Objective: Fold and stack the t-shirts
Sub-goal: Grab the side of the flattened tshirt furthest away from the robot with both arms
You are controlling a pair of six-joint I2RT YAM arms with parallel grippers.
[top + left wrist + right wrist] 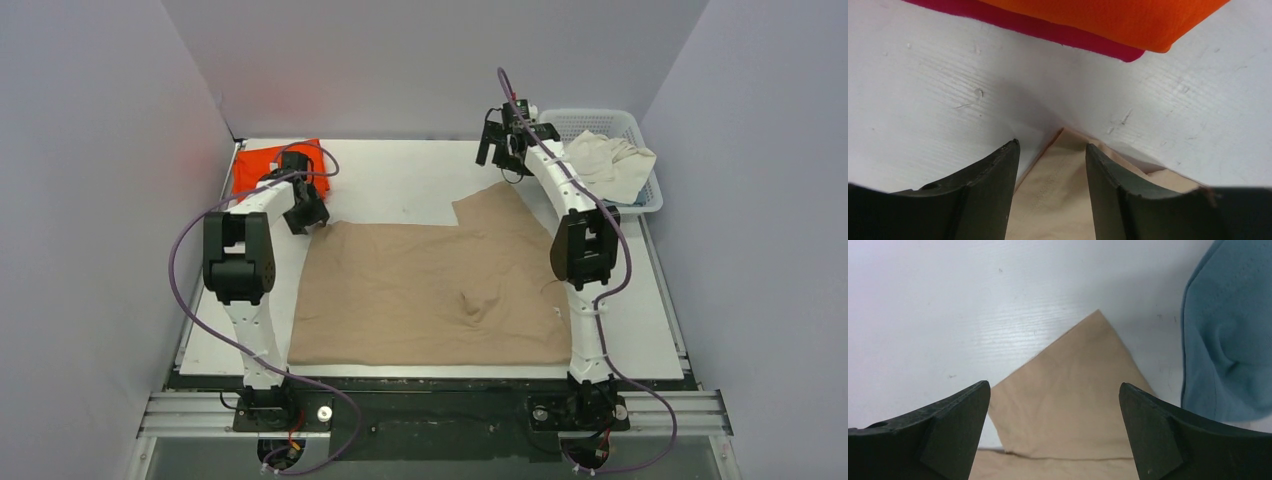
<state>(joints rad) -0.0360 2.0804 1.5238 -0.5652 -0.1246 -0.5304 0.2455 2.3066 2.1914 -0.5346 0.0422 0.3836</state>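
A large tan t-shirt [430,290] lies spread flat across the middle of the table. My left gripper [312,215] is down at its back left corner. In the left wrist view the tan corner [1058,190] lies between the fingers of the left gripper [1052,145], which stand apart, with table showing beside the left one. A folded orange t-shirt [262,165] [1108,17] rests on a dark red one [1048,27] at the back left. My right gripper [510,140] [1053,385] hangs open above the tan sleeve corner [1073,385], holding nothing.
A white lattice basket [610,120] stands at the back right with a cream t-shirt [610,165] spilling over its front. A blue t-shirt [1228,340] shows at the right of the right wrist view. Grey walls enclose the table on three sides.
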